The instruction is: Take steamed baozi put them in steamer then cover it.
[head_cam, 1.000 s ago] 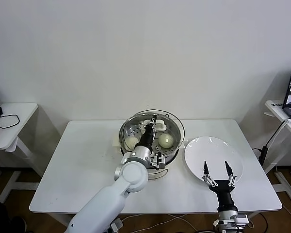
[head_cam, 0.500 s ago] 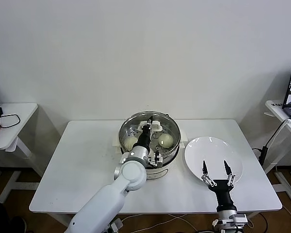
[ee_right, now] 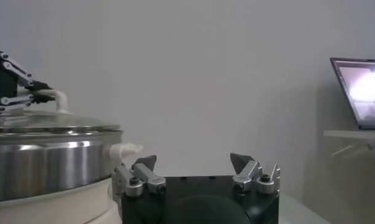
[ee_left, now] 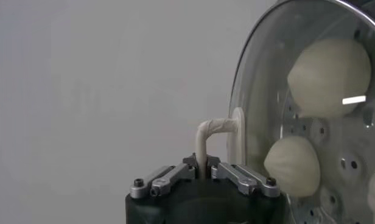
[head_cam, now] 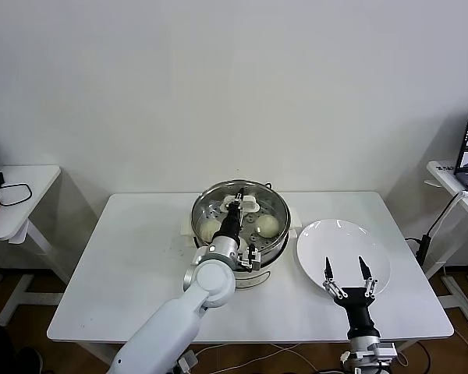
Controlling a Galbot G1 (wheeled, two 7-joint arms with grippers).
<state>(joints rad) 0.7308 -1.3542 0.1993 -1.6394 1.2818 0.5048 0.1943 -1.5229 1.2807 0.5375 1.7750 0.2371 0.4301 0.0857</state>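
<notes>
1. Left gripper [head_cam: 239, 203] sits at frame centre, over the steamer [head_cam: 277, 234], jaws clamped on the white handle [ee_left: 213, 130] of the glass lid [ee_left: 260, 91].
2. From the side, the right wrist view shows the lid [ee_right: 50, 122] flat and level on the steel rim; I judge it seated, so covering looks all but done.
3. Buns [head_cam: 267, 225] are inside the steamer, under the glass; I can make out two or three, not a definite four.
4. Key relation: the handle stands straight up from the lid's centre, directly between the left jaws. Next move is release and a level draw back and to the left off the handle, no upward lift.
5. Right gripper [head_cam: 349, 275] idles at lower right over the white plate [head_cam: 327, 234], jaws apart, holding nothing, well clear of the steamer.
6. Left arm is the nearer one; right stays parked.
</notes>
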